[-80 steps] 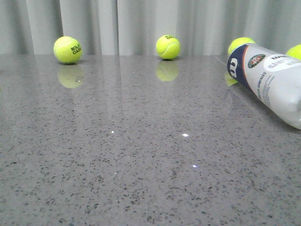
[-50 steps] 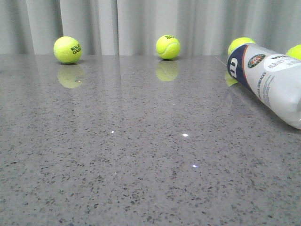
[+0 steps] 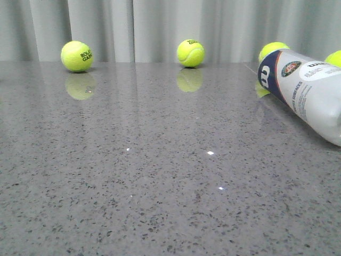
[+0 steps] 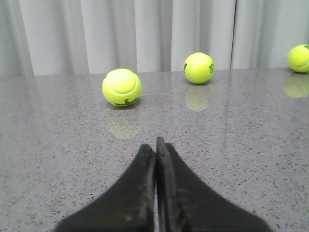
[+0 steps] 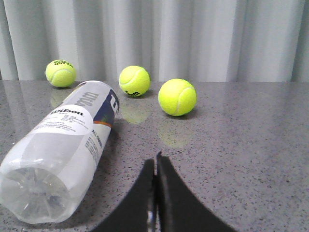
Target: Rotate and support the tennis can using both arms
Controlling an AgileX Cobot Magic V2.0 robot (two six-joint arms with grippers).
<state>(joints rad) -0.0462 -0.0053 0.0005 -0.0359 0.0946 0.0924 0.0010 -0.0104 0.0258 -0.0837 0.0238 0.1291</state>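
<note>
**Q:** Where's the can, and has anything shifted?

**A:** The tennis can [image 3: 306, 93] lies on its side at about three o'clock in the front view, at the right edge of the table [image 3: 160, 176], its logo end turned toward the centre and its clear end running out toward four o'clock. Compared with the moment before, it has crept only a hair, if at all; I would call it unmoved. To my mind that means the job is barely begun: nothing of mine touches the can, and it is neither turned nor propped.

**Q:** And your pincers?

**A:** Both are pressed together, fingertip against fingertip, and both are empty. My right gripper [image 5: 155, 162] hangs low over the tabletop with the can [image 5: 63, 150] just beside it at about nine o'clock in its own camera, apart from my fingers. My left gripper [image 4: 155, 145] points across bare stone with no can in sight. Neither arm shows in the front view.

**Q:** What lies around the can?

**A:** Tennis balls. One ball [image 3: 273, 49] peeks out behind the can's logo end and another [image 3: 334, 57] shows at the right edge; farther off sit the centre ball [image 3: 190, 53] at twelve o'clock and the left ball [image 3: 76, 56] at ten.

**Q:** What next?

**A:** I judge that I must spread both pincers first and bring the left arm across.
</note>
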